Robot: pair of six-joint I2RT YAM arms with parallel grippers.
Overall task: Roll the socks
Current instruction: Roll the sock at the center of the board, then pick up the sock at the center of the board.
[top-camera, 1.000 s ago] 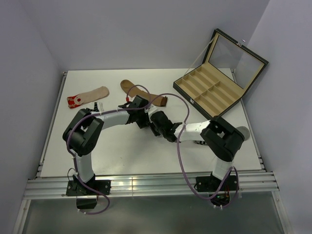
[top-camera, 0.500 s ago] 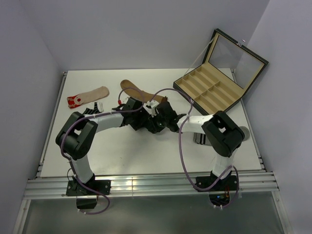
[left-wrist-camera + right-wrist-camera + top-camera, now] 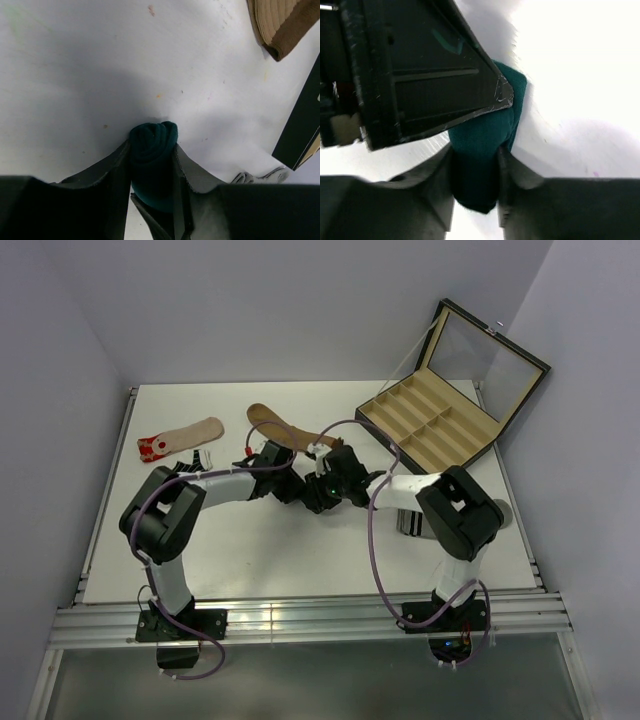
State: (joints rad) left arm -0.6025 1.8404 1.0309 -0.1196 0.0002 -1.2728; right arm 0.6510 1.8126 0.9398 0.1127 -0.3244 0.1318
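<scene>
End effector on left [image 3: 152,150] has closed onto teal sock [image 3: 153,134]

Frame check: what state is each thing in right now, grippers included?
teal sock: rolled up, pinched from two sides.
left gripper: shut on the teal sock.
right gripper: shut on the teal sock.
brown sock: unrolled, lying flat.
beige sock: unrolled, lying flat.
box: lid open, compartments empty.

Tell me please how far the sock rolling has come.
Done: the teal sock looks wound into a tight bundle. In hand: the left gripper and right gripper both pinch that bundle. To do: the brown sock and beige sock lie flat, not rolled.
</scene>
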